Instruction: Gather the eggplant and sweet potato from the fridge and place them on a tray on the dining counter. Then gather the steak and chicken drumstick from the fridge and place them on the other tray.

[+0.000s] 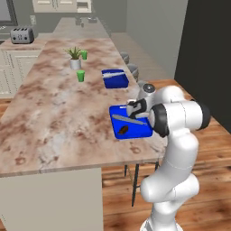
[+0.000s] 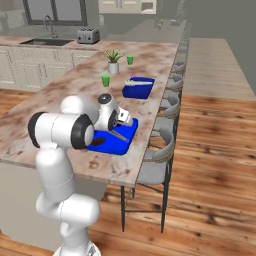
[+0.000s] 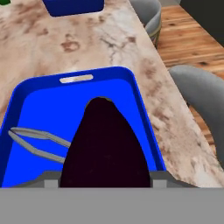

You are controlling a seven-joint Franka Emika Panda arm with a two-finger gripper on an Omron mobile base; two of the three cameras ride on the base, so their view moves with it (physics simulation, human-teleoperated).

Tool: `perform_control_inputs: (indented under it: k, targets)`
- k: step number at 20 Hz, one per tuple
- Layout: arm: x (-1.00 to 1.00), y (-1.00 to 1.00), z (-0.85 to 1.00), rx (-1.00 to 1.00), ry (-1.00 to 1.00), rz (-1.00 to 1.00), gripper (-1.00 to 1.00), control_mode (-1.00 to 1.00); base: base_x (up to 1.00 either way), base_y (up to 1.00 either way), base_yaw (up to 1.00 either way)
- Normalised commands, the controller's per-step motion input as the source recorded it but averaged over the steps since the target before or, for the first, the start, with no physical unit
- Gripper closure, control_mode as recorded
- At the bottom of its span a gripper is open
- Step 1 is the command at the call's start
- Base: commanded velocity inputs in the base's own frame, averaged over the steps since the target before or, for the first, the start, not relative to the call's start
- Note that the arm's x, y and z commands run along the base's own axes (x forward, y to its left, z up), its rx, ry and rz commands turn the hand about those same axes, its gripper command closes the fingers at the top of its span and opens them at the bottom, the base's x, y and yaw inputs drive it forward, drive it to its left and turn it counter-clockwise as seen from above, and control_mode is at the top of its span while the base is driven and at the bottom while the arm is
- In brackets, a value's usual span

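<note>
Dining counter (image 1: 54, 117): a long slab of brown-and-cream marbled stone running away from the robot, with grey stools along its right-hand long edge.
Plant (image 1: 75, 57): a small green plant in a pale pot, near the far end of the counter, towards the middle.
Green cups: one (image 1: 80, 76) just in front of the plant, another (image 1: 84, 55) just behind it.
Far tray (image 1: 114, 78): blue, close to the right-hand edge, beyond the near one and well apart from it, with a pale object lying in it.
Near tray (image 1: 143, 131): blue with raised walls, sitting at the right-hand edge near the counter's near corner.
Sweet potato (image 1: 123, 130): a small reddish-brown oval lying in the near tray, towards its near left corner.
Silver tongs (image 3: 37, 143): lying across the near tray's floor, on its left side in the hand view.
Eggplant (image 3: 105, 148): a very dark, tapering body, held over the near tray with its narrow end pointing to the tray's far wall.
Gripper (image 1: 136, 109): above the near tray, its fingers clamped on the eggplant's broad end.
</note>
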Motion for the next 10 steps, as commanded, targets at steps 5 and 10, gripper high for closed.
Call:
perform_control_inputs:
  k: [5, 10]
  targets:
    - [0.34, 0.0, -0.07, 0.0, 0.0, -0.01, 1.0, -1.0, 0.0, 0.0, 0.0]
    - [0.16, 0.0, -0.11, 0.0, 0.0, -0.02, 1.0, -1.0, 0.0, 0.0, 0.0]
